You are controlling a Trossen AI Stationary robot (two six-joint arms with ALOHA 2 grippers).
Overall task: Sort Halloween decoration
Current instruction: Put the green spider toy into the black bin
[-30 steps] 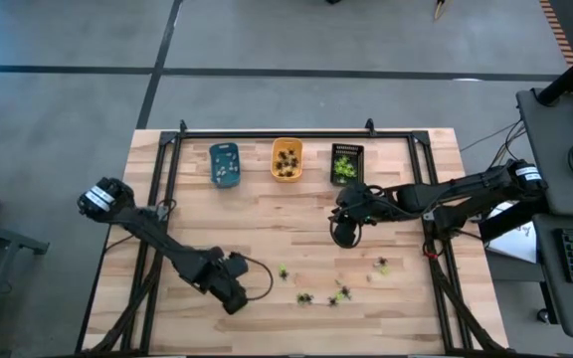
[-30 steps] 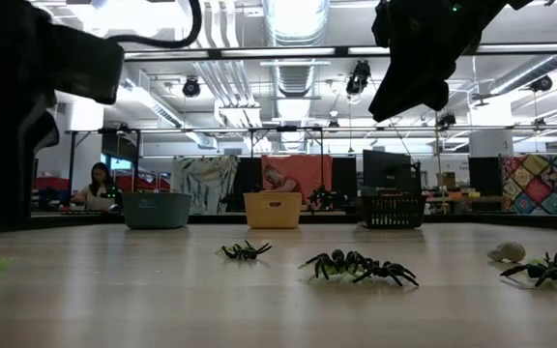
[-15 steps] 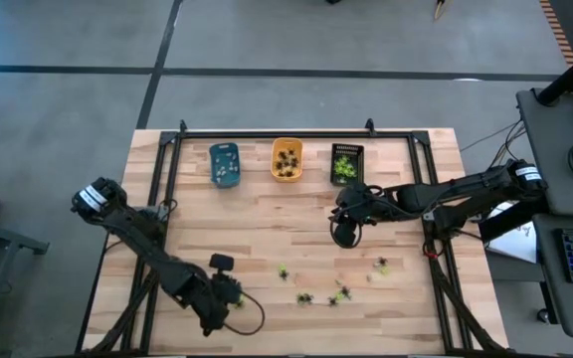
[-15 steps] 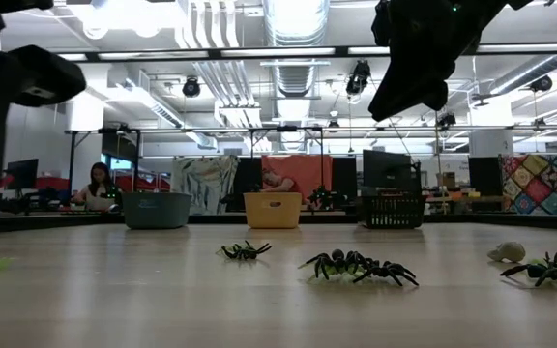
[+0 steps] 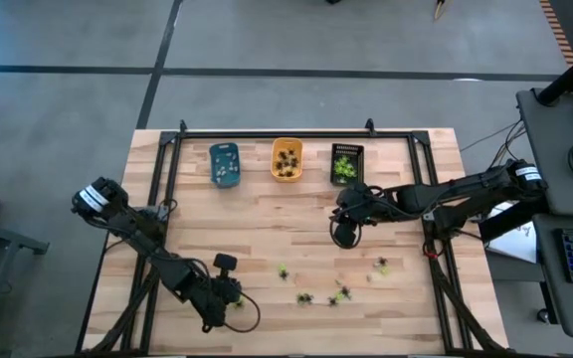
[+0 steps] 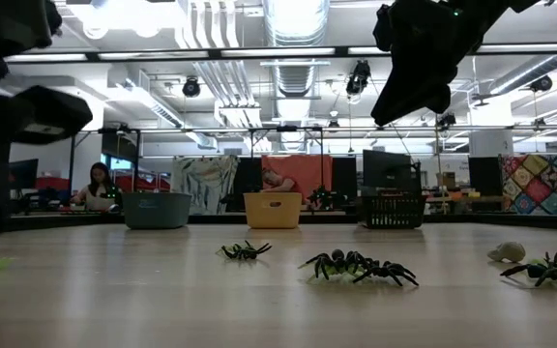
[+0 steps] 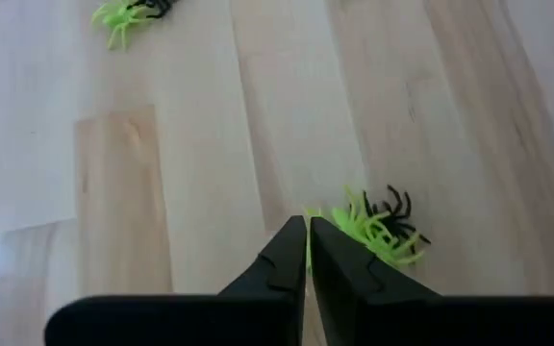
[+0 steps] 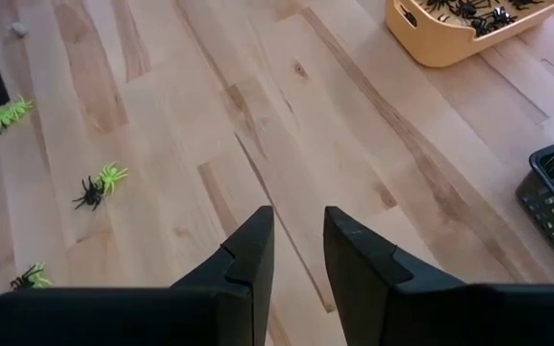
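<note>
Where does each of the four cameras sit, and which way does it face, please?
High view: overhead, straight down on the table; both arms, three trays, loose spiders.
Low view: at tabletop height, facing the trays and room; black spiders near, arm parts hang above.
Left wrist view: over the left end effector, shut, toward a yellow-green spider.
Right wrist view: past the right end effector toward the orange tray.
Shared: high and right wrist views both show the orange tray.

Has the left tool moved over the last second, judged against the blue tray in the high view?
Yes. The left tool has moved slightly toward the table's near edge, away from the blue tray, and has shut.
</note>
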